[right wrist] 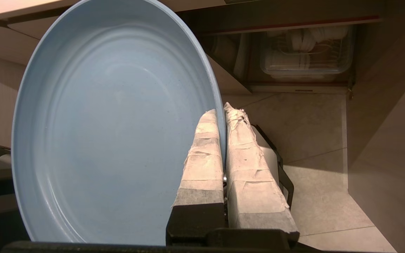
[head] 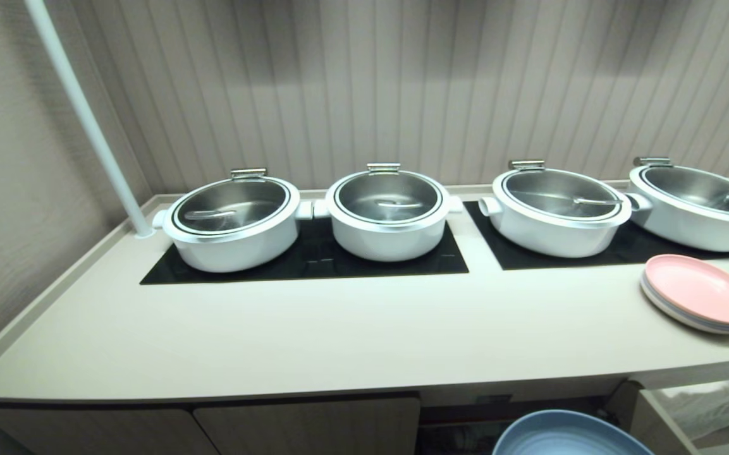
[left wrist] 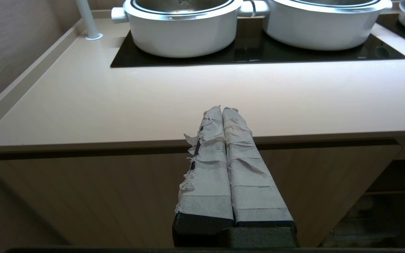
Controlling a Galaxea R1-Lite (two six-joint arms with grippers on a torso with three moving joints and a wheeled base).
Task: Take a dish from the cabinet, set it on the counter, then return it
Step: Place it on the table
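Dish out of the cabinet and in hand; not yet on the surface.

My right gripper (right wrist: 223, 110) has its fingers (right wrist: 202, 158) pinched tight on the rim of the light-blue dish (right wrist: 111, 123), which hangs below and in front of the counter's (head: 339, 335) front edge, its rim just showing low in the head view. Judged done: the fetch. Left: lift over the edge, set down, then return it to the cabinet (right wrist: 293, 21), whose open interior shows behind the dish. Open surface lies between the front edge and the black cooktop panels (head: 313, 259); the stack of plates topped with pink (head: 699, 294) crowds the right end. Left gripper (left wrist: 222, 109) sits idle before the cabinet door, fingers pressed together, empty.
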